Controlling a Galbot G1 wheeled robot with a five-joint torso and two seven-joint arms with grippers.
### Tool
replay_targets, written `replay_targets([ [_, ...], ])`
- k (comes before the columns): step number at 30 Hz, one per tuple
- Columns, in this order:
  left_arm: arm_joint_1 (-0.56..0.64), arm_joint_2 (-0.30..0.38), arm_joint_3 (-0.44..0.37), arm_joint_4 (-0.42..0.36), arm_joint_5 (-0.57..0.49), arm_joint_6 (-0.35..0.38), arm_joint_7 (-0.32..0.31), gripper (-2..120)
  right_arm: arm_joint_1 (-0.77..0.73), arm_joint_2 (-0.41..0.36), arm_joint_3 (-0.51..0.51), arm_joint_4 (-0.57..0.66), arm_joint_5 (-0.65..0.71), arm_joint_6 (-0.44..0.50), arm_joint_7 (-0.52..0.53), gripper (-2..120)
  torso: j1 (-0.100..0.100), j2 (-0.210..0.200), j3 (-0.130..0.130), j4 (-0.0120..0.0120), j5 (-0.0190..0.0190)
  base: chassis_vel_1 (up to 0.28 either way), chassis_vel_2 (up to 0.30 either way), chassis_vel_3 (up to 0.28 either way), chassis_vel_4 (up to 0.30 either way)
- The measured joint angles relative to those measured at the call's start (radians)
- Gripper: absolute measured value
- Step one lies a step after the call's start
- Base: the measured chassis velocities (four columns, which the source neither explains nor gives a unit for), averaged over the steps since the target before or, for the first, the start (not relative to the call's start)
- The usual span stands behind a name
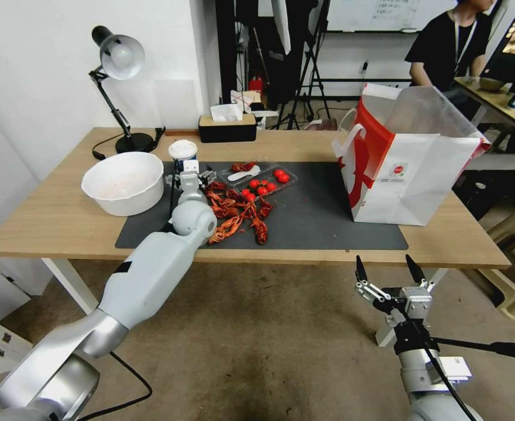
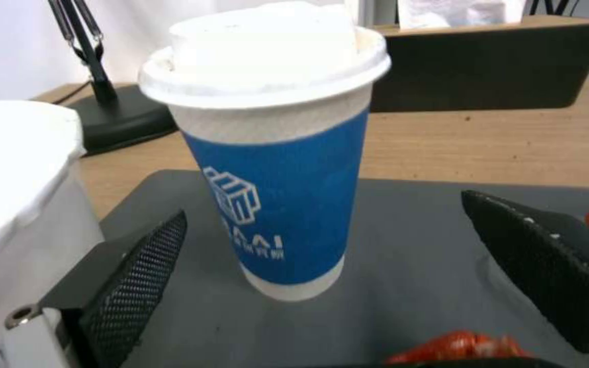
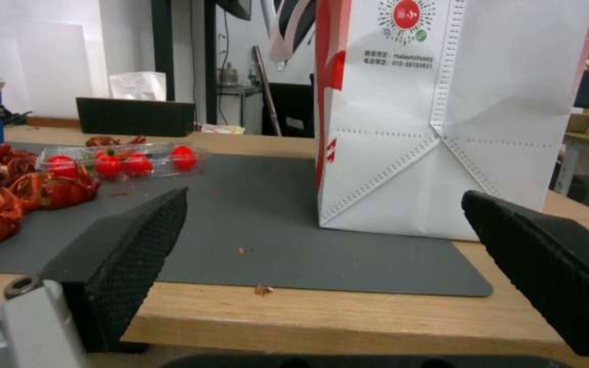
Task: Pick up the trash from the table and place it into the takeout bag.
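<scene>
Plainly, the step in hand is the reach for the blue-and-white lidded paper cup (image 1: 183, 155), not yet a grasp. Starting at the left of the worktop (image 1: 52, 216), a white bowl (image 1: 123, 182) sits at about nine o'clock from the cup, just beside it, with the desk lamp (image 1: 119, 88) behind. The left hand (image 1: 191, 173) is over the dark grey mat (image 1: 316, 216) at the cup's near side, its jaws spread wide. In the left wrist view the cup (image 2: 277, 153) stands upright between the two pads (image 2: 138, 271) and touches neither. Red crayfish shells (image 1: 234, 213) lie scattered at roughly four o'clock from the cup, with a clear tray of cherry tomatoes (image 1: 266, 181) just beyond. Farther right, the takeout bag (image 1: 409, 158) stands open-mouthed at the mat's far end, well apart from the cup. The right hand (image 1: 388, 275) hangs open above the worktop's front edge, idle, facing the bag (image 3: 458, 117). I judge the next move calls for easing forward until the pads flank the blue sleeve, then closing gently, since the paper wall could crush and the cup could tip.
</scene>
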Motion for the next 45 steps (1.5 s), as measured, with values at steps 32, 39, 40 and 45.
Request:
replay_targets([
  [32,-0.092,-0.032,-0.018,0.157,-0.068,0.033,0.069,100,-0.006,0.003,-0.002,0.001,-0.002,0.000,-0.001,100,0.000,0.000,0.000,0.0000,0.0000,0.000,0.000,0.000,0.000],
  [39,-0.104,-0.033,-0.019,0.170,-0.082,0.045,0.071,100,-0.007,0.002,-0.002,0.003,-0.002,0.000,-0.001,100,0.000,0.000,0.000,0.0001,0.0000,0.000,0.000,0.000,0.000],
  [40,-0.104,-0.033,-0.019,0.170,-0.082,0.045,0.071,100,-0.007,0.002,-0.002,0.003,-0.002,0.000,-0.001,100,0.000,0.000,0.000,0.0001,0.0000,0.000,0.000,0.000,0.000],
  [45,-0.113,-0.038,-0.020,0.180,-0.097,0.054,0.068,91,-0.008,0.003,-0.003,0.005,-0.003,0.000,-0.001,100,0.000,0.000,0.000,0.0000,0.0000,0.000,0.000,0.000,0.000],
])
